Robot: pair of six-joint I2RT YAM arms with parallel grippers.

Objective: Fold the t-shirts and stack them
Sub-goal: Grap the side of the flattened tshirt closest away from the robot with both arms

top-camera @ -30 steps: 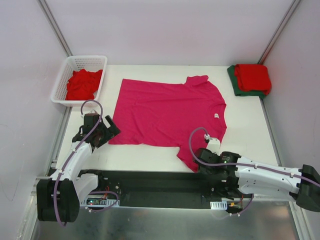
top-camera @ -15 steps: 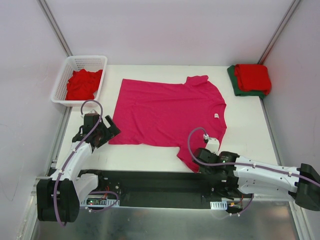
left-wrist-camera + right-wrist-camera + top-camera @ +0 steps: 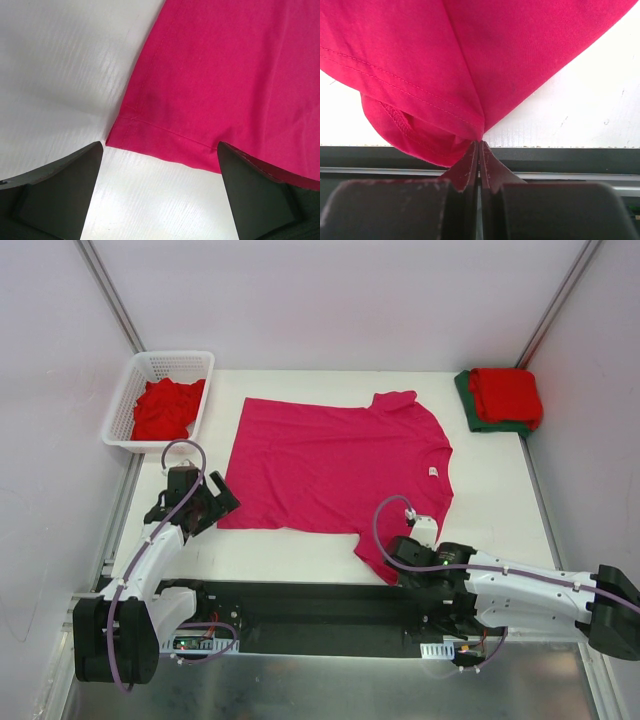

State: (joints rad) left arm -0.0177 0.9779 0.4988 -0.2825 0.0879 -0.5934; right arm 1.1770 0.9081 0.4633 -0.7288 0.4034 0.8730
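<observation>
pink t-shirt [image 3: 335, 465]: lay flat and unfolded mid-desk [image 3: 300, 545]; neck to the right, hem to the left; near sleeve at the desk's front edge
right jaws: shut tight on the near sleeve; wrist view showed the cloth bunched and pinched between the tips, right at the front edge
left jaws: wide open; nothing held; poised at the near hem corner of the pink t-shirt, with the corner lying between the two tips in the wrist view
stack: folded red t-shirt [image 3: 507, 395] sat on a dark green t-shirt [image 3: 466, 398], far right corner
basket [image 3: 120, 415]: white lattice, far left; held a crumpled red t-shirt [image 3: 165, 408], not folded
done: two shirts folded and stacked, by my read
left to do: pink one's fold not yet begun, only one sleeve gripped; then onto the stack; then the basket shirt
next, my guess: left jaws needed to close on the hem corner before both arms could fold the near side over
</observation>
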